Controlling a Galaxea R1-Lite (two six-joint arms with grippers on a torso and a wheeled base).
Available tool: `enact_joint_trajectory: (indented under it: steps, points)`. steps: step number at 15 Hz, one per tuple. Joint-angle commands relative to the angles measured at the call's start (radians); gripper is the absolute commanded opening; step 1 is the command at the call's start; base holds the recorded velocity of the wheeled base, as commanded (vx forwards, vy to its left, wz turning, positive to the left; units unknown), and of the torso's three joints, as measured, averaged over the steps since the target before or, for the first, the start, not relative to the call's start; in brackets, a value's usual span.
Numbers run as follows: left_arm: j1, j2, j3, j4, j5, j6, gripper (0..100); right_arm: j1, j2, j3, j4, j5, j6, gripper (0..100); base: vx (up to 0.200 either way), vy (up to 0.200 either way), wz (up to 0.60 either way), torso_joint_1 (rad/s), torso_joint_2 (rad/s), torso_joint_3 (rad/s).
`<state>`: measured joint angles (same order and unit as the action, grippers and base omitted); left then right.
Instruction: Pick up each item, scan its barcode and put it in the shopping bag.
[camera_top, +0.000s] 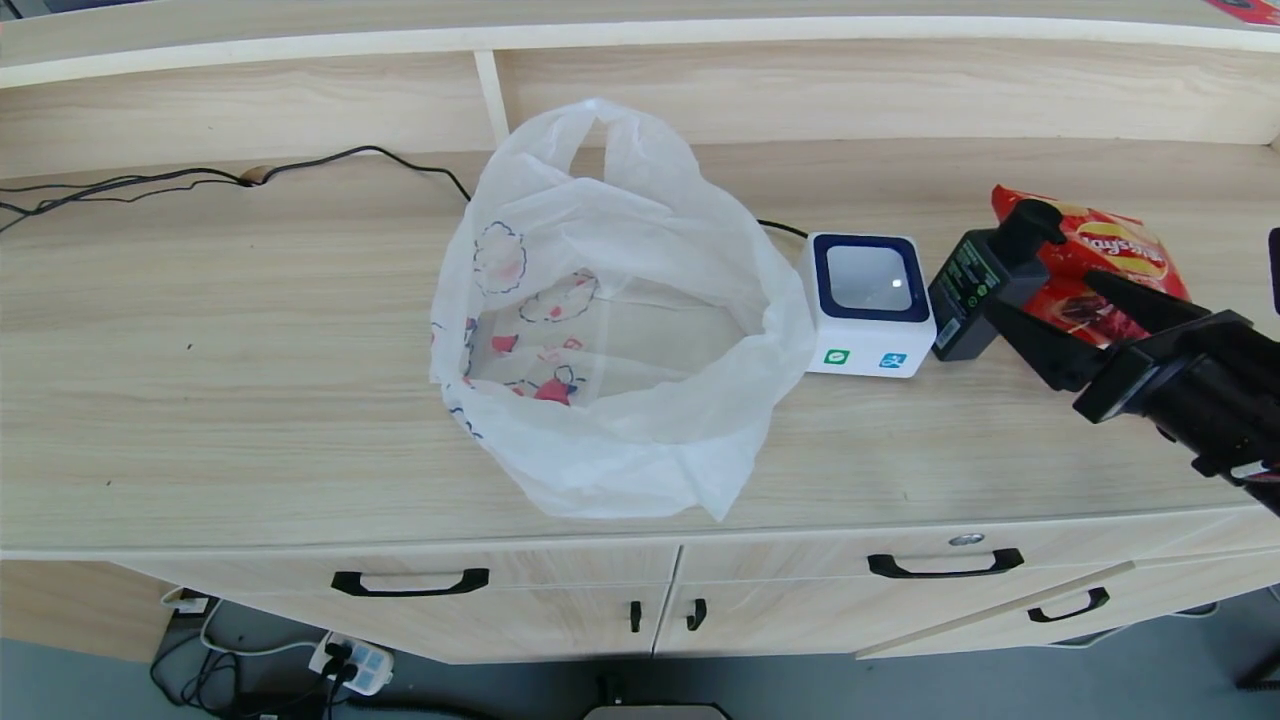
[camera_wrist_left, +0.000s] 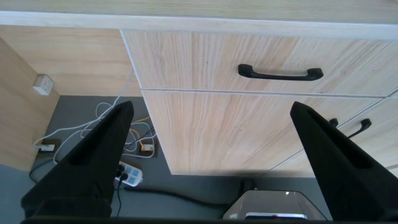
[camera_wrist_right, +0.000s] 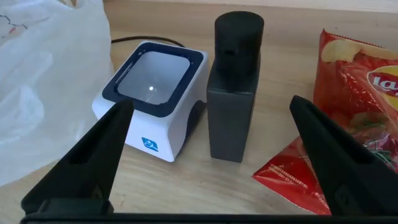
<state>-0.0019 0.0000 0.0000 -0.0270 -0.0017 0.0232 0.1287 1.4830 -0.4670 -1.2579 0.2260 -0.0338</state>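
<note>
Just beside the scanner (camera_wrist_right: 152, 99), a bottle (camera_wrist_right: 233, 106) stands upright.

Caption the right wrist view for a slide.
Open right gripper facing a dark bottle between scanner and chip bag.

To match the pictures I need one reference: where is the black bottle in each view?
Head view: the black bottle stands on the counter, just right of the white scanner.
Right wrist view: the bottle is mid-picture, beside the scanner.
Left wrist view: not in it.
Shared landmark: the scanner.
</note>
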Motion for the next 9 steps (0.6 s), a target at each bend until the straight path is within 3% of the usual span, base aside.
enact_joint_trajectory:
  steps: [1,9]
  points:
    - [0.000,0.002,0.000,0.001,0.000,0.001,100,-0.004,0.043,-0.019,0.000,0.003,0.002,100,0.000,0.000,0.00,0.000,0.00,0.000]
    - [0.000,0.002,0.000,0.002,0.000,0.001,100,-0.011,0.126,-0.099,-0.002,-0.004,0.046,100,0.000,0.000,0.00,0.000,0.00,0.000]
